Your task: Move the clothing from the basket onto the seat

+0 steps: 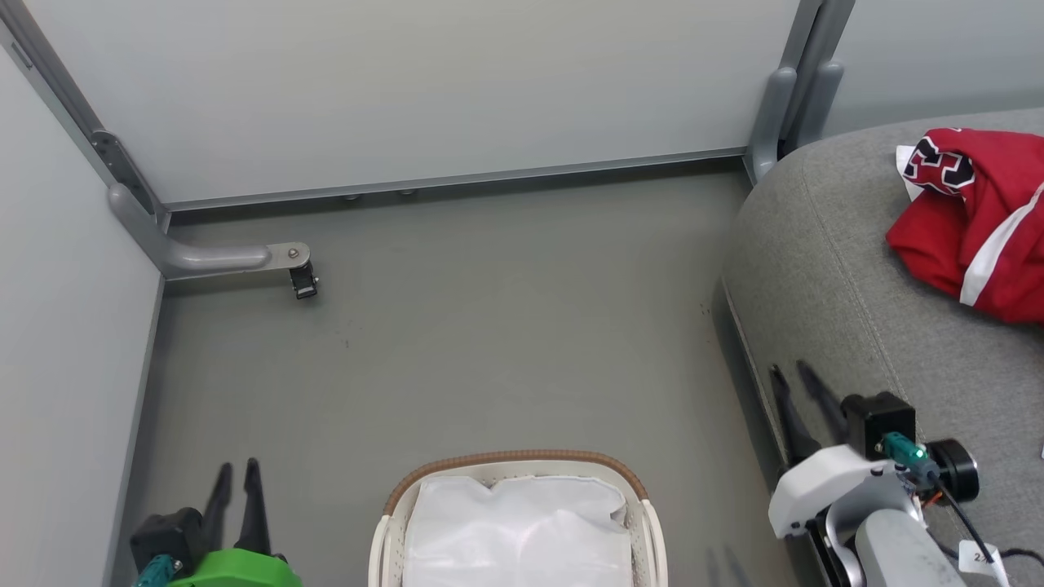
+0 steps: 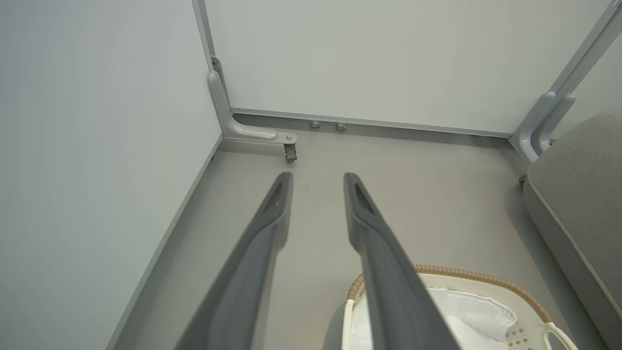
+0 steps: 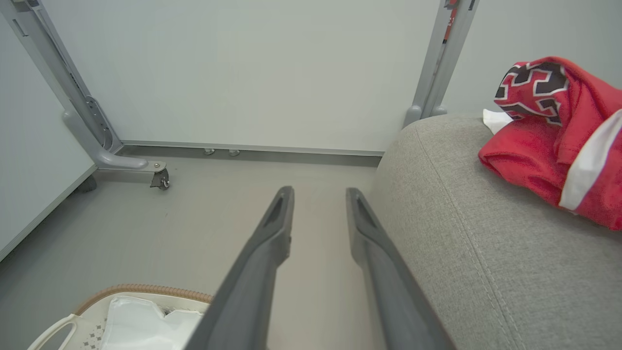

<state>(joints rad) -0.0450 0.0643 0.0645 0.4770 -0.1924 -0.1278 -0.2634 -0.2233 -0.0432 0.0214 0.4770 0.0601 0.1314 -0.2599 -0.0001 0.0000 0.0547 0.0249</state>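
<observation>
Over on the left, the left claw [image 1: 238, 466] hung above the floor [image 1: 489, 342], its two fingers apart with nothing between them. Next along, the laundry basket [image 1: 515, 457] held a white liner cloth [image 1: 522, 530]; no red could be made out in its visible part, though its near end was cut off. The right claw [image 1: 789, 368] hovered at the edge of the grey sofa seat [image 1: 824, 269], fingers likewise apart and empty. Furthest right, the red clothing [image 1: 971, 220] lay bunched on the seat, away from that edge. The job looked nearly done. A sound finish would be to check the basket's hidden end first, keeping both claws off the pile.
</observation>
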